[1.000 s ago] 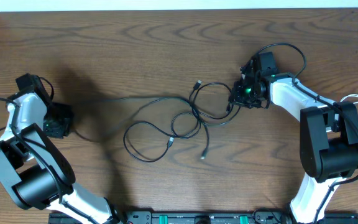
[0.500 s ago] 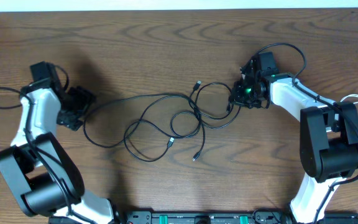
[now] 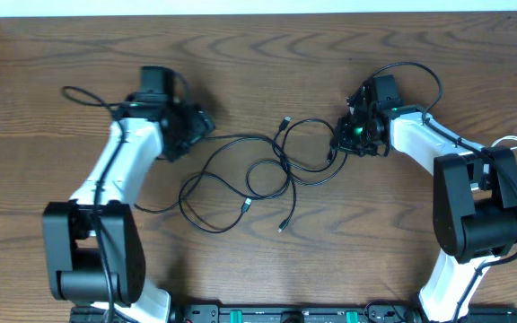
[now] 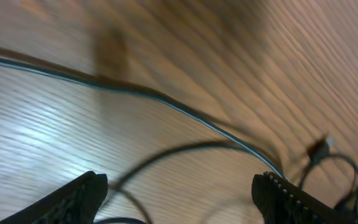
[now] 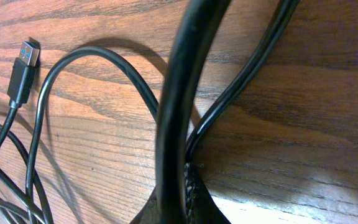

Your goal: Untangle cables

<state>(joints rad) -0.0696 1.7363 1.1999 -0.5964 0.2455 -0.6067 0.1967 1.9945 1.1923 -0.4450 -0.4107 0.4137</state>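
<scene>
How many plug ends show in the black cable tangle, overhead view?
3: top plug, uppermost; loop plug inside the lower-left loop of the black cable; bottom plug, lowest. Another may hide under the right pincer.

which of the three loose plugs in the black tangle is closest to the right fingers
The uppermost plug, at the far side of the black cable tangle. The other two, the middle plug and the lowest plug, lie lower in the overhead view.
</scene>
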